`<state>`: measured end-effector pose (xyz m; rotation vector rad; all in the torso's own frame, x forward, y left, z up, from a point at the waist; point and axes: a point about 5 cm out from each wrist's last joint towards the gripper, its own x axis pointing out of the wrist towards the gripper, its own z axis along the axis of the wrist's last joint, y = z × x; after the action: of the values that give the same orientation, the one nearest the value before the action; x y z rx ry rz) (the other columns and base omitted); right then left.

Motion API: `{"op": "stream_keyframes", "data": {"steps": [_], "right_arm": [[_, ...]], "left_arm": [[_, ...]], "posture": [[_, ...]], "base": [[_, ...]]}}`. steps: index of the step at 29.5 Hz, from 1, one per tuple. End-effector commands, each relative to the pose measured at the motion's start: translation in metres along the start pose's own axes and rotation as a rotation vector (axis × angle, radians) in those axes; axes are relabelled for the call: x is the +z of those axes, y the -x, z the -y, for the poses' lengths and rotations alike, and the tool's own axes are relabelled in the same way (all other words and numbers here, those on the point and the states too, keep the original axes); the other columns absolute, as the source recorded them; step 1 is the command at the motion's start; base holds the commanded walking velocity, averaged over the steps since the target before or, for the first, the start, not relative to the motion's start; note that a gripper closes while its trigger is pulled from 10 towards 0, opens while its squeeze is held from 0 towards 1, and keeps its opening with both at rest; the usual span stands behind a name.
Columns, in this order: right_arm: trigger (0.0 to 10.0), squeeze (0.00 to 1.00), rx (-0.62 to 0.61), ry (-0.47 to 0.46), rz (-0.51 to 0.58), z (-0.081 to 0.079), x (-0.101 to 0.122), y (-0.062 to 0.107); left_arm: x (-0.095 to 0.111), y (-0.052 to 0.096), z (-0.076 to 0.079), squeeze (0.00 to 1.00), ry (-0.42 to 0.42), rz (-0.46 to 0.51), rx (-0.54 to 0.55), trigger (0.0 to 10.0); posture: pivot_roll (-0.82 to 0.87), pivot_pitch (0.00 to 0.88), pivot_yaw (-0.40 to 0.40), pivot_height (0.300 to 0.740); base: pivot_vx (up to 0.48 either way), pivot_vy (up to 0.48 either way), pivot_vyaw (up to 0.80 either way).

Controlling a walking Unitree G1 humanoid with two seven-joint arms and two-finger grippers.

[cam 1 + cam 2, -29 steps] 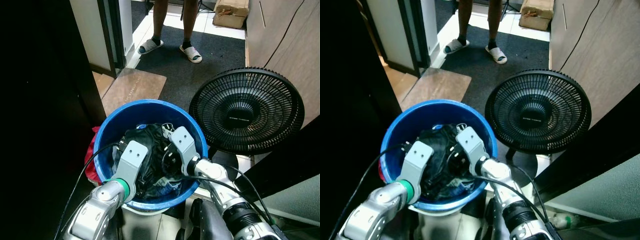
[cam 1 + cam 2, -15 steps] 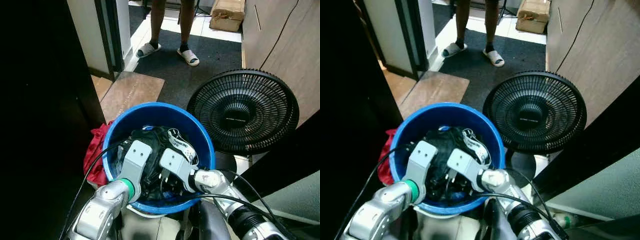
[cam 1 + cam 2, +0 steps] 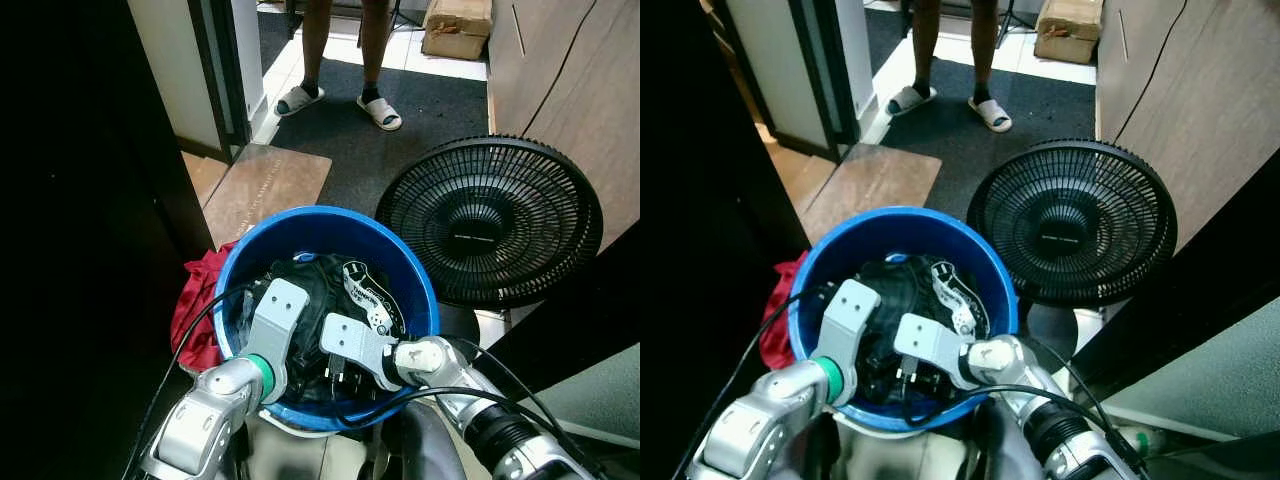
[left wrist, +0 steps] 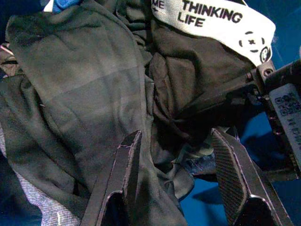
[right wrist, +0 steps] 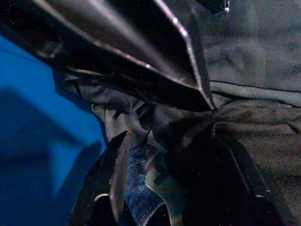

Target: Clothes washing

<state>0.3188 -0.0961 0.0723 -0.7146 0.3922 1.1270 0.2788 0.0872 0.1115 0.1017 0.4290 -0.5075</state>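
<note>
A blue bucket [image 3: 300,216] stands right in front of me, filled with dark clothes [image 3: 312,278]. A white waistband [image 3: 366,296] printed "THINKING LIFE" [image 4: 211,21] lies on top of the pile. Both arms reach down into the bucket. My left gripper [image 4: 176,137] is open, its fingers astride a fold of dark grey cloth [image 4: 84,89]. My right gripper [image 5: 171,136] is also open and pushed into the pile near the bucket's blue wall [image 5: 42,141], with dark cloth and a bit of denim between its fingers.
A red cloth [image 3: 198,302] hangs outside the bucket on the left. A black fan [image 3: 490,222] stands close on the right. A person in slippers [image 3: 342,95] stands ahead on dark carpet, beyond a brown mat [image 3: 265,185]. A dark wall [image 3: 90,200] closes the left.
My right gripper has dropped from the bucket's far side down into the clothes at the near side. The white waistband has come into sight. The camera shifted slightly.
</note>
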Motion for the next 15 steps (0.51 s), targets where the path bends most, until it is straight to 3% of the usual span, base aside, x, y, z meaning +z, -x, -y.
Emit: {"op": "stream_keyframes", "data": {"steps": [1,4,5,6,7,8,9,11,15], "right_arm": [[0.0,0.00,0.067,-0.086,-0.080,-0.021,-0.030,-0.002],[0.0,0.00,0.054,-0.132,-0.009,-0.020,-0.023,-0.002],[2.1,0.00,0.053,-0.149,0.020,-0.019,-0.019,-0.002],[2.1,0.00,0.053,-0.149,0.020,-0.019,-0.019,-0.002],[10.0,0.00,0.022,-0.192,0.071,-0.013,-0.012,-0.001],[10.0,0.00,-0.043,-0.243,0.125,-0.003,-0.004,0.000],[10.0,0.00,-0.043,-0.243,0.125,-0.003,-0.004,0.000],[10.0,0.00,-0.212,-0.348,0.170,0.022,0.002,0.006],[10.0,0.00,-0.453,-0.462,0.085,0.050,-0.013,0.021]], "left_arm": [[-0.027,-0.001,-0.007,0.00,0.036,-0.119,0.024,10.0],[-0.025,-0.002,-0.007,0.00,0.041,-0.114,0.021,10.0],[-0.023,-0.002,-0.006,0.00,0.044,-0.111,0.020,10.0],[-0.023,-0.002,-0.006,0.00,0.044,-0.111,0.020,10.0],[-0.020,-0.003,-0.006,0.00,0.052,-0.100,0.017,10.0],[-0.016,-0.003,-0.005,0.00,0.060,-0.087,0.014,10.0],[-0.016,-0.003,-0.005,0.00,0.060,-0.087,0.014,10.0],[-0.007,-0.004,-0.004,0.00,0.070,-0.061,0.006,10.0],[0.000,-0.005,-0.003,0.00,0.074,-0.041,0.000,10.0]], "posture": [[0.08,0.226,0.043,0.580],[0.08,0.226,0.043,0.580],[0.08,0.225,0.042,0.580],[0.08,0.225,0.042,0.580],[0.08,0.225,0.042,0.580],[0.08,0.224,0.040,0.580],[0.08,0.224,0.040,0.580],[0.08,0.224,0.040,0.580],[0.08,0.217,0.039,0.580]], "base": [[0.000,0.000,0.00],[0.000,0.000,0.00],[0.000,0.000,0.00],[0.000,0.000,0.00],[0.000,0.000,0.00],[0.000,0.000,0.00],[0.000,0.000,0.00],[0.000,0.000,0.00],[0.000,0.000,0.00]]}}
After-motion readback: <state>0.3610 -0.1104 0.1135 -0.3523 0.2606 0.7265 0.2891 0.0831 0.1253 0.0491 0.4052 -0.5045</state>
